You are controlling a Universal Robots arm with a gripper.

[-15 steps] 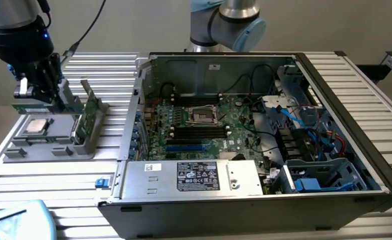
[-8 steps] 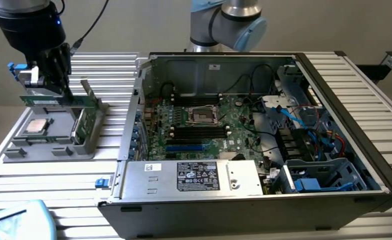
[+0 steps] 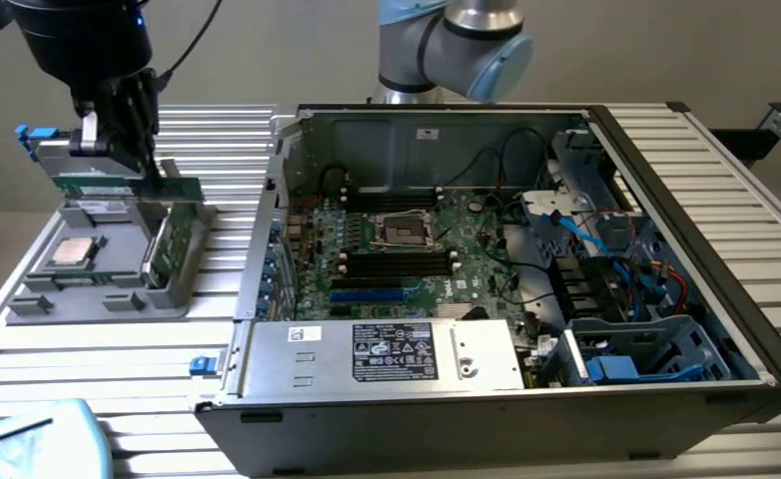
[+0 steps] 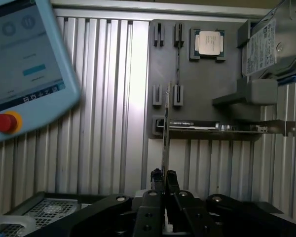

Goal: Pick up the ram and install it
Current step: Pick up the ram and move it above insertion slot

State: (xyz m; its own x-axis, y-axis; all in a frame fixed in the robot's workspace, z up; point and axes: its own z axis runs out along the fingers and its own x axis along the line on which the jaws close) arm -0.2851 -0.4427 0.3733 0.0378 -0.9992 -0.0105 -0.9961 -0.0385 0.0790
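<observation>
The ram (image 3: 131, 187) is a long green stick held level just above the grey holder tray (image 3: 44, 294) at the exterior view's left. My gripper (image 3: 122, 165) is shut on its upper edge. In the wrist view the ram (image 4: 165, 133) shows edge-on as a thin strip running out from between the black fingers (image 4: 158, 178), over the holder (image 4: 202, 79). The open computer case (image 3: 709, 329) lies to the exterior view's right, with the motherboard (image 3: 477, 235) and its dark memory slots (image 3: 390, 261) facing up.
A silver processor chip (image 3: 74, 254) sits in the holder, also visible as the chip (image 4: 209, 43). A card (image 4: 217, 127) and a hard drive (image 4: 271, 44) rest in the same holder. A teach pendant (image 4: 24, 64) lies on the ribbed table. The power supply (image 3: 390, 354) fills the case's near side.
</observation>
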